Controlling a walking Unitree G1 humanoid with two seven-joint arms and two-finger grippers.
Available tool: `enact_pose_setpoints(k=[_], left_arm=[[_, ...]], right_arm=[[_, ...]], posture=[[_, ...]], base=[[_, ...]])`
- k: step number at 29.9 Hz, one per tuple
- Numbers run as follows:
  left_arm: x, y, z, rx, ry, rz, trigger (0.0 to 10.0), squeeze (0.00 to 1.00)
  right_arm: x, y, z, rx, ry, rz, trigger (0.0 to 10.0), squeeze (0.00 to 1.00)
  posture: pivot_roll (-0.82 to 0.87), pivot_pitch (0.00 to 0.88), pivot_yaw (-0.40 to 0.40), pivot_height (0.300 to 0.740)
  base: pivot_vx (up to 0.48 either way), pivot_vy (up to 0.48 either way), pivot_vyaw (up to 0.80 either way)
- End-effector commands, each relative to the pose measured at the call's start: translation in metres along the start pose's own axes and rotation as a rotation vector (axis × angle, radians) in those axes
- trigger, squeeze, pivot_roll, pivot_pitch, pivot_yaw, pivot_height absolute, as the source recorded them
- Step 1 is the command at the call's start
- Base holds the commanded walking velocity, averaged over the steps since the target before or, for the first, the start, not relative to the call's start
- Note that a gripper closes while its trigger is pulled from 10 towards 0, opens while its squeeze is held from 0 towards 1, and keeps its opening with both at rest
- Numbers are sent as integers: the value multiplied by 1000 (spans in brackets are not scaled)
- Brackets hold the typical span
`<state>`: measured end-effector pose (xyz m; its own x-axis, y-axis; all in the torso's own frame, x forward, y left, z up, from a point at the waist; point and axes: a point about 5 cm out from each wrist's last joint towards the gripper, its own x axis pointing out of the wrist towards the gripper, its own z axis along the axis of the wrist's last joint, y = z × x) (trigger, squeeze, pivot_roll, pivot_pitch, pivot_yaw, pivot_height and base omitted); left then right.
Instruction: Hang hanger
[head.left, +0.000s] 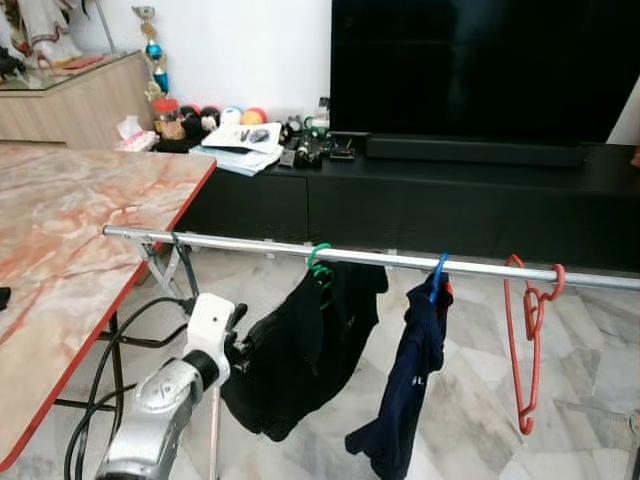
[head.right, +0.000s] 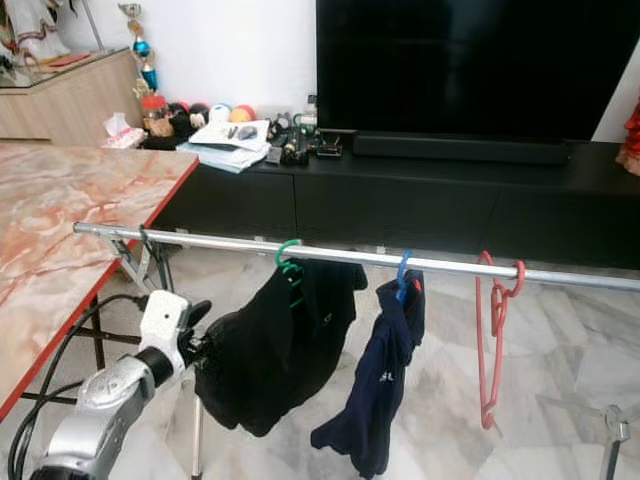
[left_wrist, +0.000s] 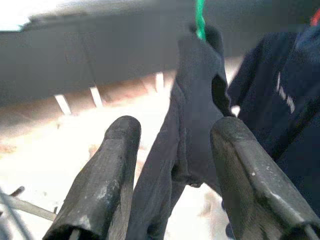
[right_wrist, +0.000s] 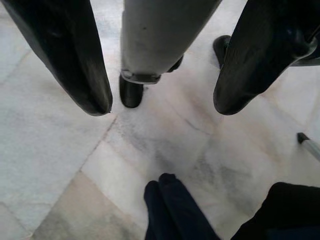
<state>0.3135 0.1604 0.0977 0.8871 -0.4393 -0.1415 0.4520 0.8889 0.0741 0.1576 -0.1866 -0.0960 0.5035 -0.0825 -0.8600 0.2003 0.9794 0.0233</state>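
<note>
Three hangers are sitting on the rail (head.left: 250, 243): green hanger (head.left: 318, 263) with black garment (head.left: 300, 350), blue, bare red. I'm seeing the left tool (left_wrist: 172, 165) spread apart beside that garment; right tool (right_wrist: 162, 105) hanging apart over the floor.

Silver clothes rail (head.left: 260, 245) over a pale marble floor (head.left: 600, 340), with three hangers hooked on it

A green hanger (head.left: 318, 262) carries a black garment (head.left: 300, 345), a blue hanger (head.left: 438, 272) further right carries a navy garment (head.left: 405, 385), and a bare red hanger (head.left: 528, 330) hangs nearest the rail's right end, tilted. The rail's left end sits just beside the red-edged marble surface (head.left: 70, 250), held up by a folding metal leg (head.left: 165, 270). Behind, a low black TV cabinet (head.left: 450, 200) stands on the floor, bearing papers (head.left: 240, 145), coloured balls (head.left: 235, 115) and a soundbar (head.left: 475, 150)
</note>
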Motion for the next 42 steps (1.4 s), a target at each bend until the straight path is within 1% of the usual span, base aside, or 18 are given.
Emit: enact_pose_setpoints(k=[1, 5, 7, 10, 13, 14, 16, 18, 20, 21, 26, 28, 29, 33, 34, 36, 39, 42], left_arm=[[6, -1, 0, 21, 38, -39, 10000, 0], [22, 1, 10, 45, 29, -31, 10000, 0], [25, 1, 11, 43, 25, -19, 10000, 0], [33, 1, 17, 24, 6, 16, 10000, 0], [36, -1, 19, 25, -8, 6, 10000, 0], [42, -5, 22, 27, -16, 1, 10000, 0], [47, -6, 24, 26, -18, 1, 10000, 0], [51, -7, 27, 9, -28, -10, 10000, 0], [55, -10, 28, -42, -12, -43, 10000, 0], [57, -10, 29, -50, -8, -56, 10000, 0], [65, -12, 32, -20, 19, -69, 10000, 0], [66, -10, 35, -27, 0, -48, 10000, 0], [66, -8, 37, -48, -25, -17, 10000, 0], [60, -8, 36, -41, -82, 23, 10000, 0], [58, -8, 35, -45, -94, 27, 10000, 0], [47, -10, 27, -50, -121, 66, 10000, 0], [39, -17, 22, -30, -132, 56, 10000, 0], [33, -19, 21, -49, -153, 79, 10000, 0]], right_arm=[[1, 1, 2, 11, 3, -4, 10000, 0], [2, 5, 11, 4, -10, 0, 10000, 0], [2, 5, 12, 2, -12, 0, 10000, 0], [3, 12, 13, 2, -15, 6, 10000, 0], [3, 15, 13, 1, -15, 9, 10000, 0], [3, 18, 12, -3, -13, 11, 10000, 0], [3, 19, 12, -8, -11, 12, 10000, 0], [3, 19, 12, -9, -11, 12, 10000, 0], [3, 20, 13, -11, -10, 12, 10000, 0], [3, 20, 13, -11, -11, 13, 10000, 0], [3, 30, 15, -13, -14, 22, 10000, 0], [3, 33, 16, -13, -15, 23, 10000, 0], [3, 35, 16, -12, -15, 23, 10000, 0], [3, 31, 13, -3, -15, 15, 10000, 0], [3, 29, 12, -2, -14, 13, 10000, 0], [2, 27, 12, 11, -22, 7, 10000, 0], [2, 28, 12, 6, -21, 12, 10000, 0], [3, 26, 13, 23, -29, 16, 10000, 0]], posture=[[38, 17, 30, 740], [35, 23, 17, 740], [35, 23, 15, 740], [30, 27, 12, 740], [28, 30, 8, 740], [29, 36, 2, 740], [29, 38, 2, 740], [28, 40, 2, 740], [28, 42, 2, 740], [27, 42, 2, 740], [14, 49, 6, 740], [8, 52, 8, 740], [7, 53, 8, 740], [7, 58, 5, 740], [13, 62, 1, 740], [19, 64, -1, 740], [26, 65, -4, 740], [27, 66, -1, 740]], base=[[0, 0, 0], [0, 0, 0], [0, 0, 0], [0, 0, 0], [0, 0, 0], [0, 0, 0], [0, 0, 0], [0, 0, 0], [0, 0, 0], [0, 0, 0], [0, 0, 0], [0, 0, 0], [0, 0, 0], [0, 0, 0], [0, 0, 0], [0, 0, 0], [0, 0, 0], [0, 0, 0]])
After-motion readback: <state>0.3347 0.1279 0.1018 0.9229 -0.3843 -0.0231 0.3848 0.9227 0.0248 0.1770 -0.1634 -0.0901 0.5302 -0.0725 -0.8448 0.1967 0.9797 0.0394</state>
